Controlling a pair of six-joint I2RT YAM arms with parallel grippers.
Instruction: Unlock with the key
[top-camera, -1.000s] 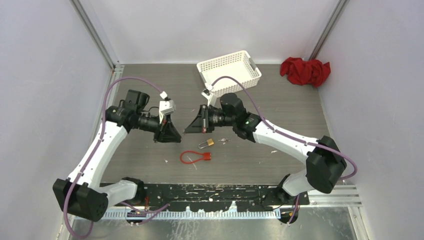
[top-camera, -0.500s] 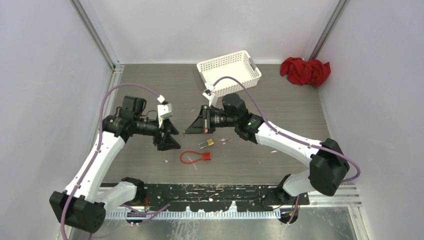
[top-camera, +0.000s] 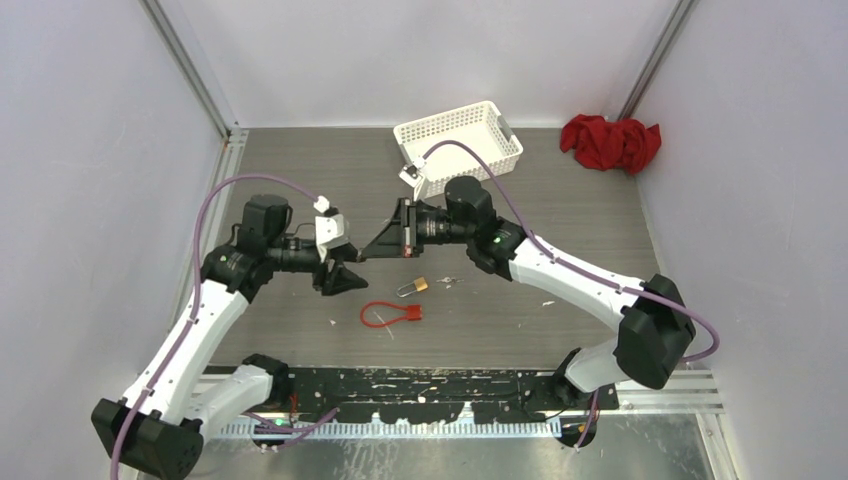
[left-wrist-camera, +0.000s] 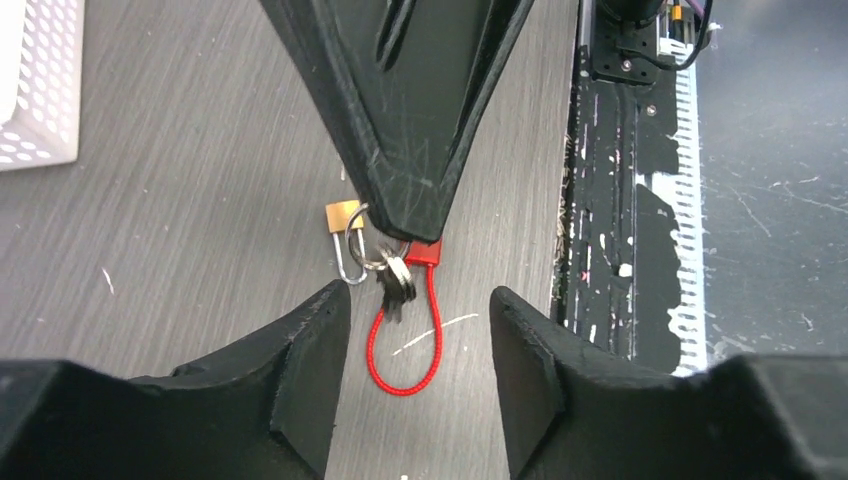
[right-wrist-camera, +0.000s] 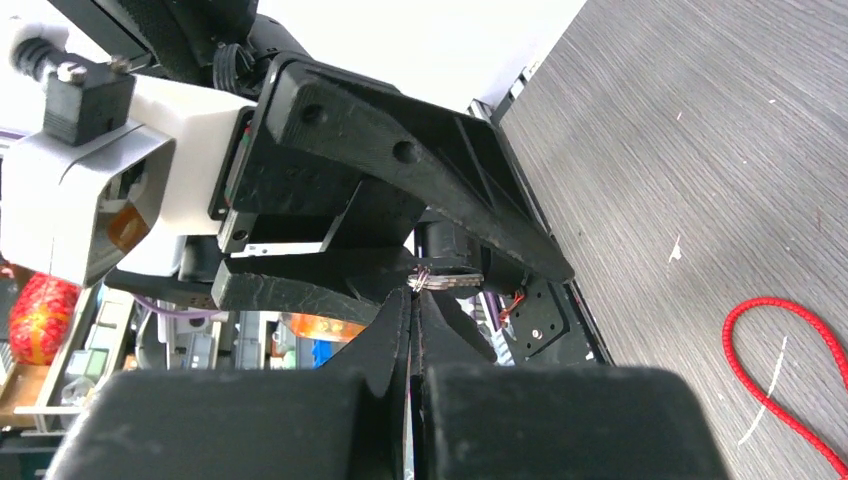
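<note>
My right gripper (top-camera: 366, 254) is shut on a bunch of keys (left-wrist-camera: 396, 277), which hang from its tips on a ring above the table. In the right wrist view the keys (right-wrist-camera: 446, 280) stick out just past its closed fingertips (right-wrist-camera: 413, 297). My left gripper (left-wrist-camera: 418, 296) faces it, open, with nothing between its fingers; the keys hang just beyond its tips. A small brass padlock (top-camera: 416, 286) with a silver shackle lies on the table under the two grippers. In the left wrist view the padlock (left-wrist-camera: 342, 214) lies beside the keys.
A red cable loop (top-camera: 388, 314) lies on the table near the padlock. A white basket (top-camera: 459, 138) stands at the back and a red cloth (top-camera: 610, 141) at the back right. The black base rail (top-camera: 440, 388) runs along the near edge.
My left gripper has opened and has stayed nearly in place. The right gripper, still shut, has risen a little.
</note>
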